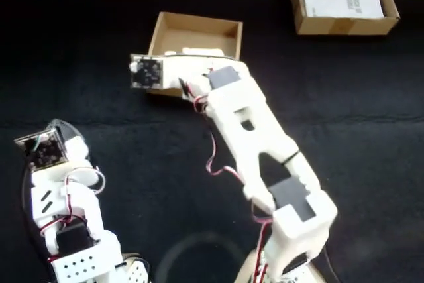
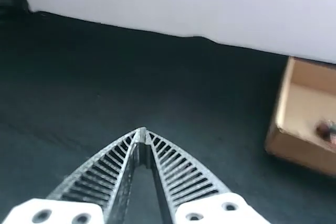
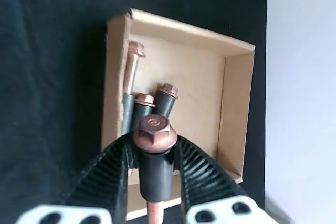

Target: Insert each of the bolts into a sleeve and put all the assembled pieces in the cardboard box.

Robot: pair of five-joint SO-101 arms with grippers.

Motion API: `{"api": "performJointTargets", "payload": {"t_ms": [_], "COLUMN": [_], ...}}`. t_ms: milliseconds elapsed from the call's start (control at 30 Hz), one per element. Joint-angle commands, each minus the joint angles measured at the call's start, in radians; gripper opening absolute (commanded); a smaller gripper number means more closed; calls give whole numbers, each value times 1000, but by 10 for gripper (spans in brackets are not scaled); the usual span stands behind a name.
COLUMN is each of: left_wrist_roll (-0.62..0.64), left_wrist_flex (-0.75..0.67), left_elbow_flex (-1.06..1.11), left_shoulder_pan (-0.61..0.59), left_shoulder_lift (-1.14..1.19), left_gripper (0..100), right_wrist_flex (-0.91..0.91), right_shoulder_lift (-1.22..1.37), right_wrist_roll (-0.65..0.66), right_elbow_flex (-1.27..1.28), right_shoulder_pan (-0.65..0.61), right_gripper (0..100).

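My right gripper (image 3: 152,153) is shut on an assembled piece (image 3: 154,156), a copper bolt in a black sleeve, held over the open cardboard box (image 3: 233,103). Three more bolt-and-sleeve pieces (image 3: 142,98) lie inside the box against one wall. In the high view the right arm (image 1: 252,130) stretches from the front to the cardboard box (image 1: 192,34) at the back centre. My left gripper (image 2: 142,142) is shut with nothing in it, above the black cloth at the front left, and the cardboard box (image 2: 307,129) lies off to its side.
A second, open cardboard box (image 1: 344,4) with a white printed item inside stands at the back right corner. A white wall (image 2: 184,3) borders the far edge of the black table (image 1: 99,84). Red and black cables (image 1: 215,157) hang along the right arm.
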Motion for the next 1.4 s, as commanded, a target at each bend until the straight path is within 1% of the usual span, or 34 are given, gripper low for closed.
{"api": "performJointTargets", "payload": {"t_ms": [0, 67, 133, 233, 300, 367, 433, 500, 700, 867, 1067, 1167, 1367], "left_wrist_roll": [-3, -3, -3, -5, -6, -9, -9, -9, -11, -11, -11, -11, -12], "left_wrist_flex": [-25, 17, 104, 230, 253, 253, 253, 253, 255, 258, 264, 284, 281], "left_elbow_flex": [18, 18, 18, 18, 18, 18, 18, 18, 18, 18, 18, 18, 25], "left_shoulder_pan": [-21, -22, -31, -56, -70, -67, -67, -65, -61, -4, 41, 84, 194], "left_shoulder_lift": [-10, -10, -10, -10, -10, -10, -10, -10, -10, -2, 2, 24, 153], "left_gripper": [9, 9, 9, 9, 9, 10, 10, 10, 10, 10, 10, 11, 11], "right_wrist_flex": [-173, -254, -311, -334, -332, -317, -259, -189, 15, 116, 252, 375, 630], "right_shoulder_lift": [54, 110, 159, 202, 203, 203, 202, 194, 47, -136, -375, -478, -711], "right_wrist_roll": [66, 95, 115, 115, 114, 54, -55, -141, -368, -539, -617, -629, -647], "right_elbow_flex": [-71, -71, -71, -71, -62, -62, -70, -81, -96, -90, -88, -88, -88], "right_shoulder_pan": [51, 67, 79, 79, 76, 74, 73, 62, 41, 45, 47, 47, 47], "right_gripper": [8, 8, 8, 13, 33, 90, 152, 177, 177, 177, 177, 177, 177]}}
